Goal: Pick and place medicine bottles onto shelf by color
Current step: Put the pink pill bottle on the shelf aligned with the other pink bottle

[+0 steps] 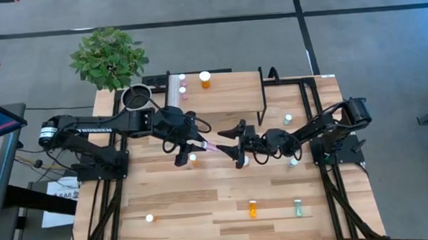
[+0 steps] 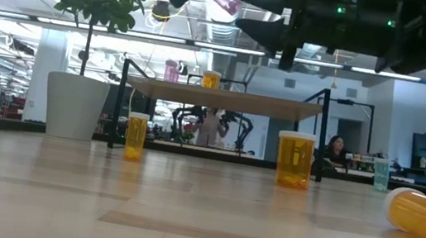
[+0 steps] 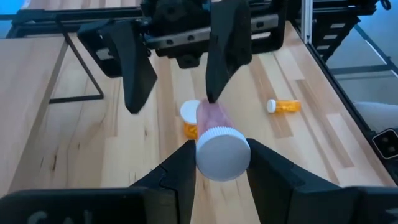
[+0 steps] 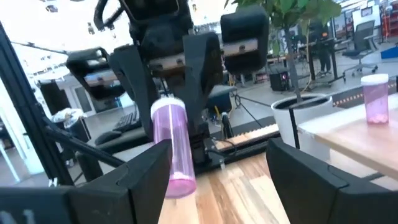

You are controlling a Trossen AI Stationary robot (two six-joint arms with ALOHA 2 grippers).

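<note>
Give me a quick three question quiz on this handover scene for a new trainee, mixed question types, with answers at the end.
1. True or false: the left hand is shut on the pink bottle.
2. The right hand's jaws are: A) open around the pink bottle's far end, B) shut on an orange bottle, C) resting on the table.
3. Fill in: on the shelf stand a pink bottle and an ______ one.

Key: 1 true; 2 A; 3 orange.

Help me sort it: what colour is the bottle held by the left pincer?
Pink, white-capped bottle in the left pincer; right wrist view shows it best.
</note>
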